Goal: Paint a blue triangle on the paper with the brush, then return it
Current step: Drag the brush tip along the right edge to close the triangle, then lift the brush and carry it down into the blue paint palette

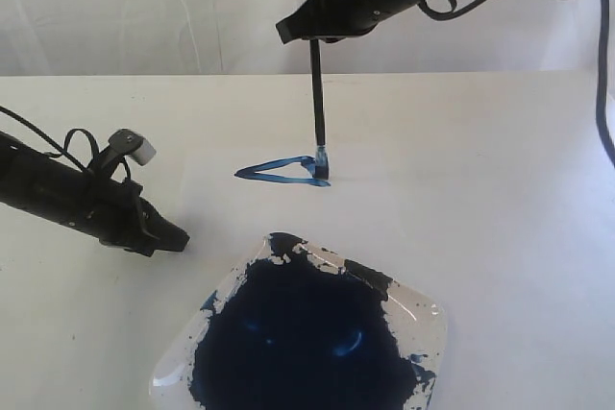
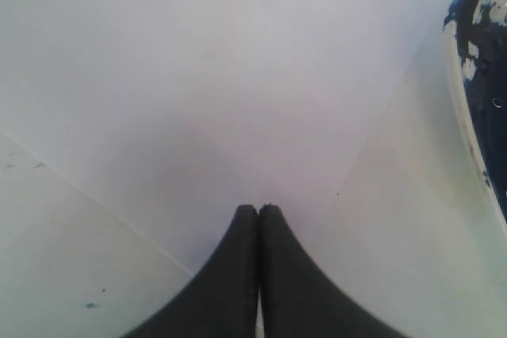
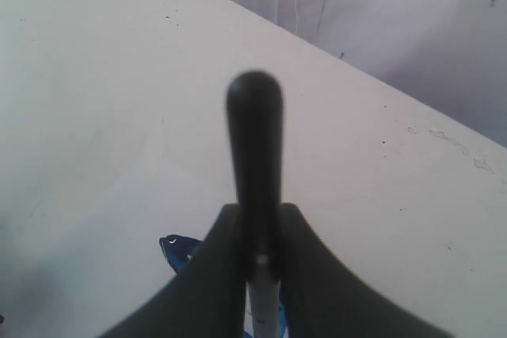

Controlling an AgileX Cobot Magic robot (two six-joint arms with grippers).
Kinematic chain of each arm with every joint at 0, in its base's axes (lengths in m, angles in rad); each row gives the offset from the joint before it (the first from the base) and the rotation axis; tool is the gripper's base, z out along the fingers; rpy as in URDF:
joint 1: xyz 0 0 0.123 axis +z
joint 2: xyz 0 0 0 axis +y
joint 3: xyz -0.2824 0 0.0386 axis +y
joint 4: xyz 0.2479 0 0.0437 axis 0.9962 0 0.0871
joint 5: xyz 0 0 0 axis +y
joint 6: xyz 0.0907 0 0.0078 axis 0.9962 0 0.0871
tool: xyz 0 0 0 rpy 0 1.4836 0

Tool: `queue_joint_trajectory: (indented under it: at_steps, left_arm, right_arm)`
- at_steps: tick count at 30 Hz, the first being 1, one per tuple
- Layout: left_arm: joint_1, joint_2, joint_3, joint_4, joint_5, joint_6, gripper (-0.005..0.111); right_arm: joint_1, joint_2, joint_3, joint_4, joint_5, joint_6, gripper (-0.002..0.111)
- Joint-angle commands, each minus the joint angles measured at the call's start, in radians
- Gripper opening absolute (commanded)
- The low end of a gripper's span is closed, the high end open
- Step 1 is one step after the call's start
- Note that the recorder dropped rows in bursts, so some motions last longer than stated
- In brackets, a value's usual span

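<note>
A thin blue triangle [image 1: 284, 172], pointed at its left end, is painted on the pale paper [image 1: 404, 189] at mid-table. The black-handled brush [image 1: 316, 93] stands nearly upright with its blue tip on the triangle's right corner. My right gripper [image 1: 313, 34] is shut on the handle high above the paper; its wrist view shows the brush handle [image 3: 255, 148] between the fingers [image 3: 207, 275], with a bit of the blue triangle [image 3: 178, 249] beneath. My left gripper [image 1: 178, 237] rests low at the left of the paper, shut with nothing in it, its tips [image 2: 258, 210] together over the paper [image 2: 238, 77].
A square clear tray [image 1: 428, 319] holding a large dark blue paint pool sits at the front, just right of my left gripper; its rim [image 2: 455, 77] shows in the left wrist view. A white backdrop rises behind the table's far edge.
</note>
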Motion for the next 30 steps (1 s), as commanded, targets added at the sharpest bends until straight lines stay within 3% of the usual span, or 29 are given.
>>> queue_joint_trajectory:
  at_steps: [1,30]
  left_arm:
    - [-0.004,-0.004,0.0,-0.003,0.026,-0.001,0.0]
    - [-0.004,-0.004,0.0,-0.003,0.026,-0.001,0.0]
  right_arm:
    - [-0.006,-0.021,-0.001,-0.026,0.012,0.016,0.0]
    - [-0.006,-0.055,-0.001,-0.041,-0.009,0.034,0.0]
